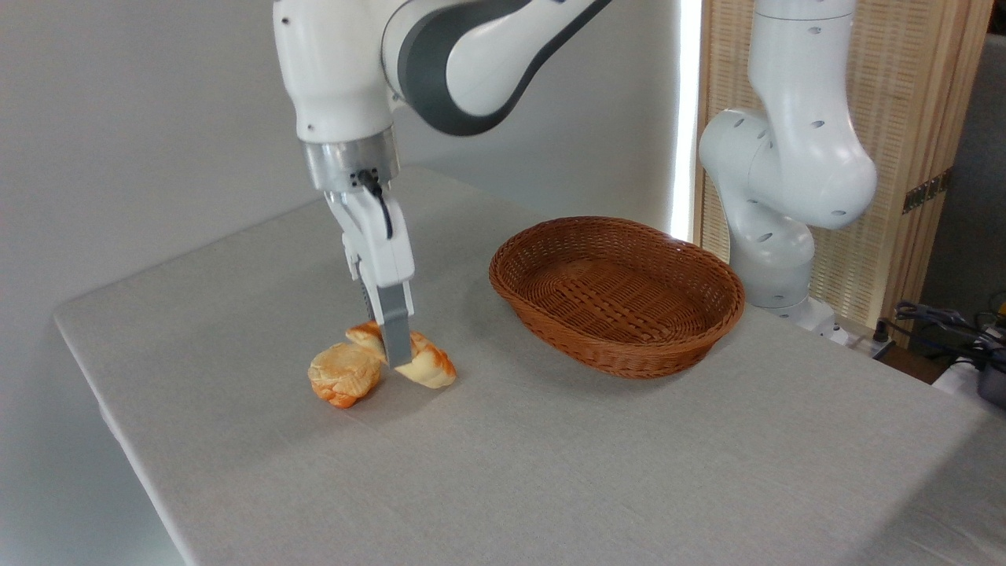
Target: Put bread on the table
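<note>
Bread: braided loaf (428,363), pale cream with golden-orange stripes, at the grey table's left-centre part, long axis running from upper left to lower right.
Bread and claw: gripper (395,346) comes straight down onto the loaf's middle; one grey finger (395,330) crosses in front of the loaf, its tip low against the near side. Loaf ends stick out on either side of that finger.
Claw state: only the near finger is plainly seen, the other is hidden behind it and the loaf, so I cannot tell whether the fingers clamp the bread or stand just apart from it.
Contact with table: whether the loaf's underside rests on the cloth is unclear.
Bun: round, puffy bun (344,375) with an orange bottom, just left of the loaf and touching or almost touching it, on the table.
Basket: brown oval wicker basket (617,295), well to the right of the bread, holding nothing that can be seen.
Arm: white Franka arm (440,55) reaches over from its base (774,259) behind the basket.
Writing: no brand, label or lettering can be read anywhere.
</note>
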Available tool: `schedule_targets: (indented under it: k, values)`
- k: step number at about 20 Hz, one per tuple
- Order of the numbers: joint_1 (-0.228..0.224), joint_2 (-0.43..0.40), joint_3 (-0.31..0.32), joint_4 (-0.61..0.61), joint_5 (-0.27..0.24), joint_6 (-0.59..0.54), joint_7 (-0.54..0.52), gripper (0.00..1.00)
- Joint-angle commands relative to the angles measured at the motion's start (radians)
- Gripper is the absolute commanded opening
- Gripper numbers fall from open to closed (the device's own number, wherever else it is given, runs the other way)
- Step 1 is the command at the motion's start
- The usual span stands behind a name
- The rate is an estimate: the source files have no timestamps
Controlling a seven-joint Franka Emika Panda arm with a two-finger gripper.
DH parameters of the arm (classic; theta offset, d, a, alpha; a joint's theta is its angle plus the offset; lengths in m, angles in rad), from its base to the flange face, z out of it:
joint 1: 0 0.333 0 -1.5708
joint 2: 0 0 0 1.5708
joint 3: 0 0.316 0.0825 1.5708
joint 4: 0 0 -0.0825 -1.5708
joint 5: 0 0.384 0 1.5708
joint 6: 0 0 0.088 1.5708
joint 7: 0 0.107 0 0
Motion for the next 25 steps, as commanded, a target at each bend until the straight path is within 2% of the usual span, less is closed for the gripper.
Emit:
schedule_targets:
  k: [1, 5, 12, 16, 17, 20, 25]
  values:
    - [-0.001, 0.044, 0.0, 0.025, 0.015, 0.019, 0.02, 1.0]
    - [-0.001, 0.084, 0.0, 0.065, 0.001, 0.11, 0.004, 1.0]
    - [-0.001, 0.09, 0.0, 0.074, -0.002, 0.117, 0.004, 1.0]
    - [-0.001, 0.09, 0.0, 0.091, -0.003, 0.117, -0.114, 1.0]
    - [-0.001, 0.09, -0.001, 0.1, -0.005, 0.112, -0.122, 1.0]
    - [-0.001, 0.088, 0.0, 0.126, -0.051, 0.08, -0.193, 1.0]
    - [-0.001, 0.087, 0.002, 0.232, -0.054, -0.059, -0.201, 1.0]
